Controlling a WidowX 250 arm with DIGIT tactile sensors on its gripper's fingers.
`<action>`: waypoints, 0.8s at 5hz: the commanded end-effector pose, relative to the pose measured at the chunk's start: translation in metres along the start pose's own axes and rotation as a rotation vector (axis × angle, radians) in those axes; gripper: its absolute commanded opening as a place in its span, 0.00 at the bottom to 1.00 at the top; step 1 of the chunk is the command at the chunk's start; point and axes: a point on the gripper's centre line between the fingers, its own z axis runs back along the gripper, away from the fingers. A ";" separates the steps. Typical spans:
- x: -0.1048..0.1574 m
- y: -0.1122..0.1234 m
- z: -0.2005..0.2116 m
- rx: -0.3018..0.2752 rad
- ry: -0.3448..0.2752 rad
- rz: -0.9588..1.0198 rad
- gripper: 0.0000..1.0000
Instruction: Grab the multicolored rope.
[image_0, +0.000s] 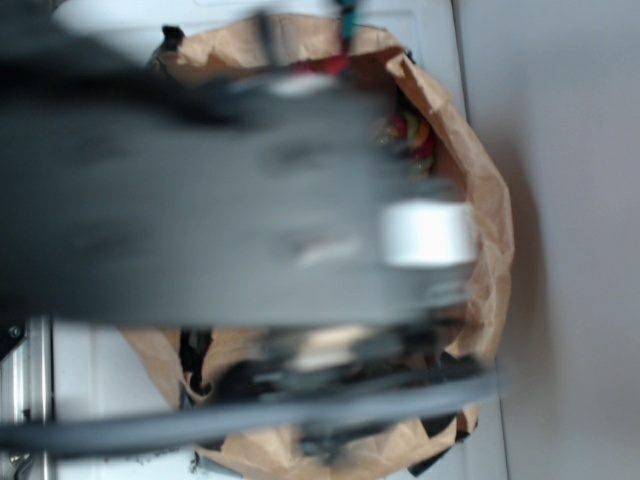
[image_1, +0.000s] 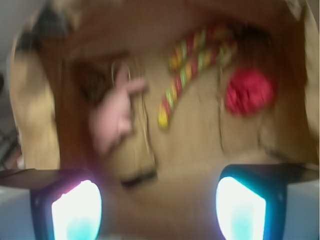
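In the wrist view the multicolored rope (image_1: 187, 75), twisted red, yellow and green with a yellow end, lies bent on the floor of a brown paper bag (image_1: 200, 145). My gripper (image_1: 159, 207) is well above it, open, with nothing between its glowing pads (image_1: 77, 210). The rope sits ahead and slightly right of the gap between the jaws. In the exterior view my blurred dark arm (image_0: 200, 200) covers most of the bag (image_0: 490, 220); only a bit of rope (image_0: 415, 135) shows beside it.
A pink plush bunny (image_1: 115, 115) lies left of the rope and a red rosette-like paper ball (image_1: 248, 92) lies right of it, both inside the bag. The bag's crumpled walls (image_1: 30, 105) rise all around. The bag stands on a white surface (image_0: 100, 390).
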 end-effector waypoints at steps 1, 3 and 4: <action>0.034 0.009 -0.011 -0.065 -0.138 0.103 1.00; 0.004 0.010 -0.012 -0.048 -0.208 0.114 1.00; 0.007 0.016 -0.018 -0.017 -0.210 0.123 1.00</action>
